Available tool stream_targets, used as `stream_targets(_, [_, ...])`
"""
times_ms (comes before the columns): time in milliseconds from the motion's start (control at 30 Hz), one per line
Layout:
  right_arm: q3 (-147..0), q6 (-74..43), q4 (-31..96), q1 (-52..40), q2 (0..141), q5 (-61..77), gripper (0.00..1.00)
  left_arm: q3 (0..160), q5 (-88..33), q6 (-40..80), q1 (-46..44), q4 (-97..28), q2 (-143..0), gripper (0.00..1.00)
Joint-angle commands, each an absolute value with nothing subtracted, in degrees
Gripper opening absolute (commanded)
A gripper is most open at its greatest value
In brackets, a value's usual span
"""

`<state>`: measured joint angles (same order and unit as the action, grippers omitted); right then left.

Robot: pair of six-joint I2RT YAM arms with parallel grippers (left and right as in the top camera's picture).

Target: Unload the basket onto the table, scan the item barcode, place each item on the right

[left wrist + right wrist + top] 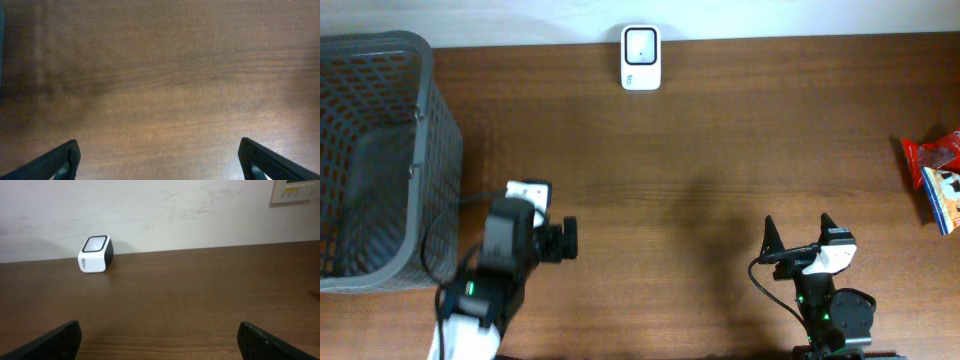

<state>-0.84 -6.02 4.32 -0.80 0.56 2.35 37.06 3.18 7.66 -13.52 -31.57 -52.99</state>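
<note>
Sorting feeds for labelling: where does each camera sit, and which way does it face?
Overhead: above the table, looking straight down; left arm and right arm show.
Left wrist: facing down at the tabletop; open left gripper shows.
Right wrist: low, facing across the table toward the wall; open right gripper shows.
Shared: overhead and right wrist both see the white scanner.

No wording could be read anywhere. The white scanner (pixel 95 255) carried a short line of dark print low on its front face, too small to make out. The red, white and blue snack packet (pixel 938 180) at the right edge of the bench (pixel 720 150) showed printed graphics but no legible letters. A pale wall panel (pixel 295 190) bore faint marks, likewise unreadable.
</note>
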Motion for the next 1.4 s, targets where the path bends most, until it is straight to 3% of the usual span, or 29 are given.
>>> stream_targets(0, [-0.3,-6.2,4.5,-1.1,0.2,1.9,0.99,27.2,2.9,6.7,-13.3,-29.8,-37.0,0.99])
stream_targets(200, [-0.3,-6.2,4.5,-1.1,0.2,1.9,0.99,18.0,2.6,6.7,-13.3,-27.4,-25.2,0.99])
stream_targets(500, [-0.3,-6.2,4.5,-1.1,0.2,1.9,0.99,9.1,0.6,6.7,-3.7,-22.3,-8.1,0.99])
stream_targets(700, [-0.3,-6.2,4.5,-1.1,0.2,1.9,0.99,4.7,0.9,6.7,-2.5,-14.8,-0.2,0.99])
stream_targets(933, [-0.3,-6.2,4.5,-1.1,0.2,1.9,0.99,0.5,-0.1,3.3,-1.7,-1.3,-0.3,0.99])
stream_targets(1367, [-0.3,-6.2,4.5,-1.1,0.2,1.9,0.99,0.5,0.8,-4.8,-1.7,-4.9,-0.3,0.99])
